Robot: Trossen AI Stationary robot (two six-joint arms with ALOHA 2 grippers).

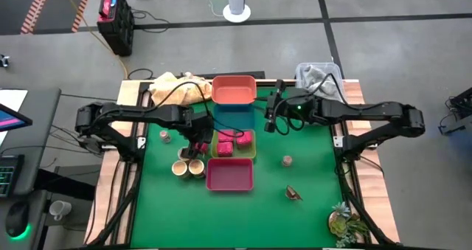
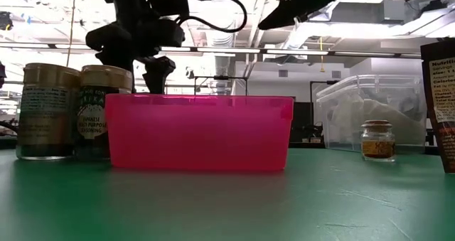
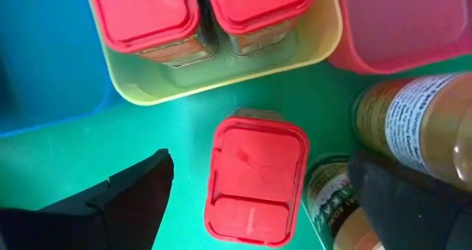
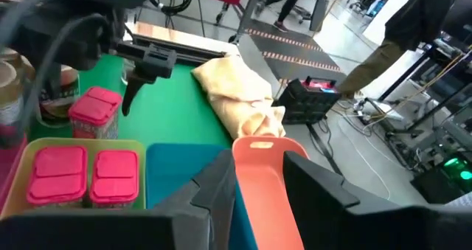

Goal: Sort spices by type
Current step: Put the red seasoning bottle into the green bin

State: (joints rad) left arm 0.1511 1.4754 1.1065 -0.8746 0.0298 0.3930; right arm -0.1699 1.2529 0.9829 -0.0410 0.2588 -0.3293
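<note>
High view: left hand (image 1: pixel 198 143) hovering over a pink-lidded spice block (image 1: pixel 202 145) just beside the yellow-green tray (image 1: pixel 253 148), which is holding more pink blocks; tan tubs (image 1: pixel 187 168) standing near on the green bench (image 1: pixel 310 213).

Left wrist view: left fingers (image 3: pixel 125 198) standing apart, straddling the pink-lidded spice block (image 3: pixel 255 180), not touching.

Right wrist view: right hand (image 4: pixel 258 187) gaping beside the coral tray (image 4: pixel 269 183).

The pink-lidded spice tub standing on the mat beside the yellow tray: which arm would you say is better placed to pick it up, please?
Left: its open fingers straddle the tub. The right gripper hangs to the right of the blue tray, farther off.
</note>
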